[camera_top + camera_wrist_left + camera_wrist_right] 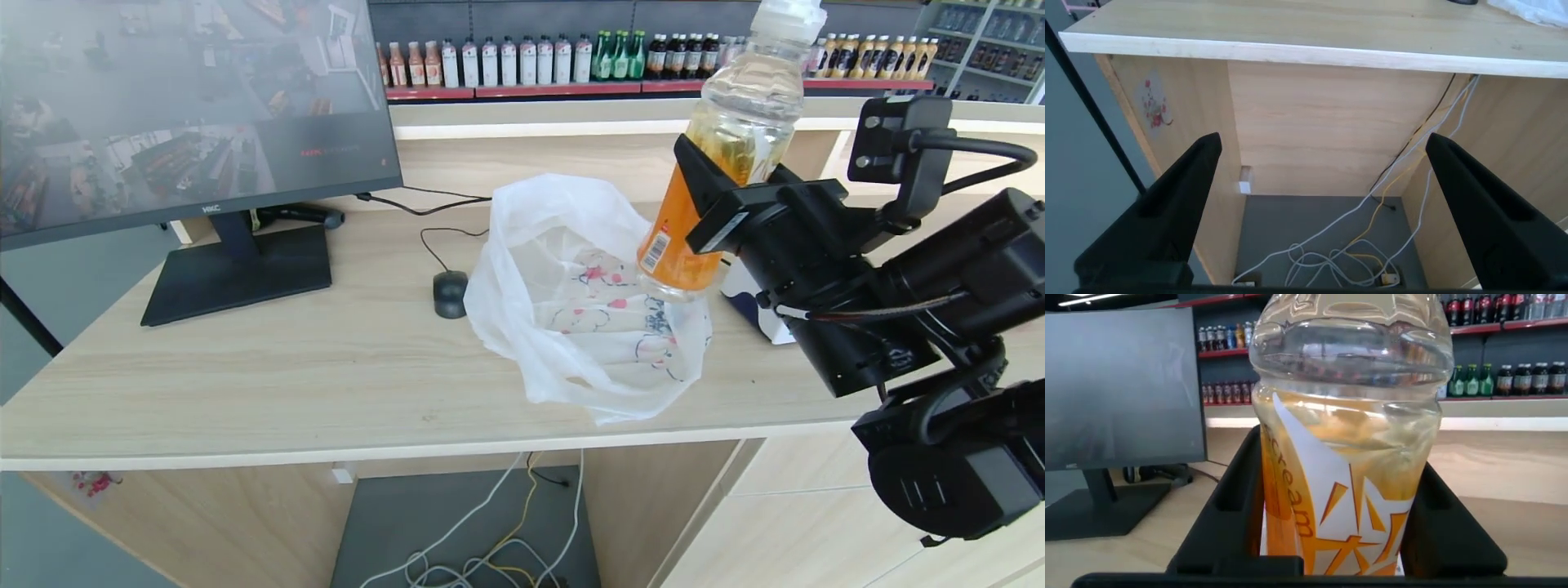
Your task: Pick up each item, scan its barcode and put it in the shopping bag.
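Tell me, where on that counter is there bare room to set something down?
The widest bare counter lies before the monitor stand, left of the mouse and bag, to the front edge. Crowded on the right: bag, held bottle and box close together.

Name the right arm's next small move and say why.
Probably nudge the bottle toward the robot's left and lower it into the shopping bag. The right gripper is shut on it, nearly upright, its base hanging over the bag's right rim, and the bag's mouth gapes open.
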